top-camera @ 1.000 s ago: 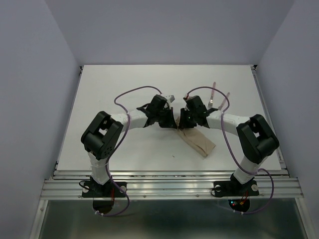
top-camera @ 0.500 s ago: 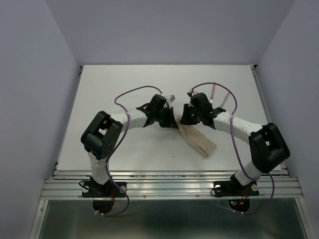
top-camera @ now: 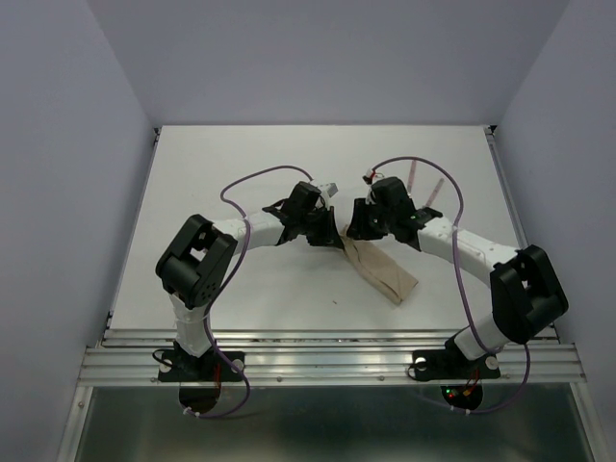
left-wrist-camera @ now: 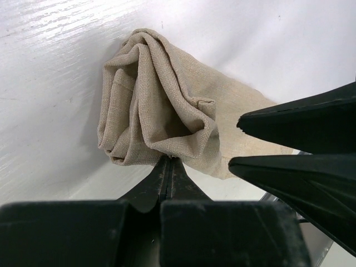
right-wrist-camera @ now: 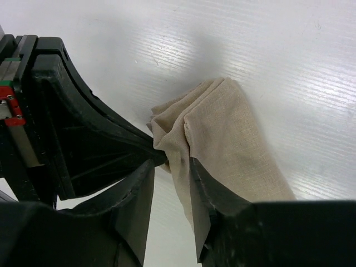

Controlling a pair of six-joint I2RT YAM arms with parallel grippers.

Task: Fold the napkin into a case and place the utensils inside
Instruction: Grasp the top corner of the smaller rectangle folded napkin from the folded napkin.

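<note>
White desk (top-camera: 221, 183) fills the space, with tall grey walls on both sides and lots of bare room at the far end and on the left. The napkin (top-camera: 383, 271), folded long and thin, lies near the middle. My left claw (left-wrist-camera: 167, 162) is tight together, pinching its bunched end. My right claw (right-wrist-camera: 171, 164) is apart, with nothing between its fingers. The utensils (top-camera: 412, 179) lie farther back on the right, away from the napkin.
</note>
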